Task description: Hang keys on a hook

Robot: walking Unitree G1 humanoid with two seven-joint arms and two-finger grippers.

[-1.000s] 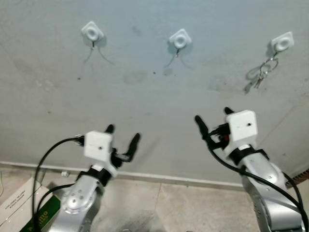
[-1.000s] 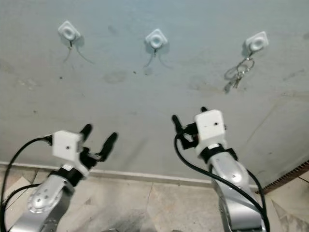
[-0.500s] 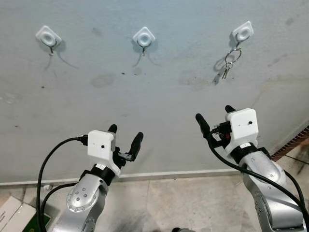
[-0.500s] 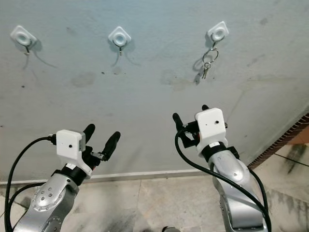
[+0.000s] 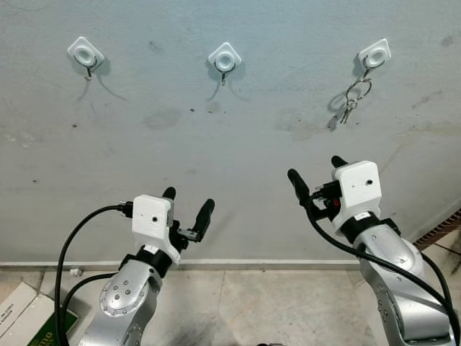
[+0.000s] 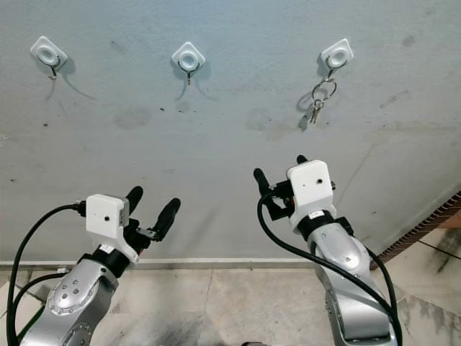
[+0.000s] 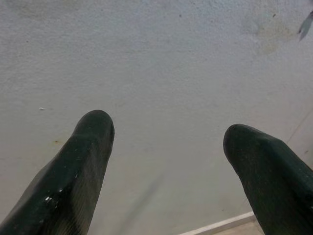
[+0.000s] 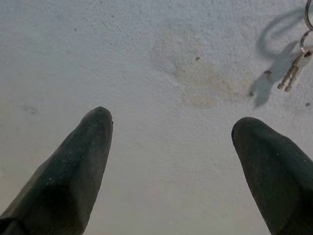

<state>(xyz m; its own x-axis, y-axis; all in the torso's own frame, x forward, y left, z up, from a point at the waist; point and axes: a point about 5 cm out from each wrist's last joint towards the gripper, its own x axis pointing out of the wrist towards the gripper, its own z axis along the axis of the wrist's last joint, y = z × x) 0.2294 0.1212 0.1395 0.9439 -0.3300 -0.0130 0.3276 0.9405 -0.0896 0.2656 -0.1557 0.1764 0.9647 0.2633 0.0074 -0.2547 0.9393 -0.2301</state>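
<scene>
A bunch of keys [image 5: 352, 100] on a ring hangs from the right-hand white hook [image 5: 377, 52] on the grey wall; the keys [image 8: 293, 71] also appear at the edge of the right wrist view. Two more white hooks, the middle hook [image 5: 225, 57] and the left hook [image 5: 85, 52], are bare. My right gripper [image 5: 315, 173] is open, below and left of the keys, holding nothing. My left gripper [image 5: 187, 202] is open lower down, facing the wall, with nothing between its fingers.
The grey wall [image 5: 216, 151] carries stains and meets a tiled floor [image 5: 238, 303] at a white skirting strip. A cardboard box [image 5: 29, 317] lies at the lower left. A brown edge [image 5: 441, 223] shows at the right.
The camera has shifted, so the hooks and keys sit a little further right and lower in the picture than half a second ago. Both grippers stay open in about the same pose.
</scene>
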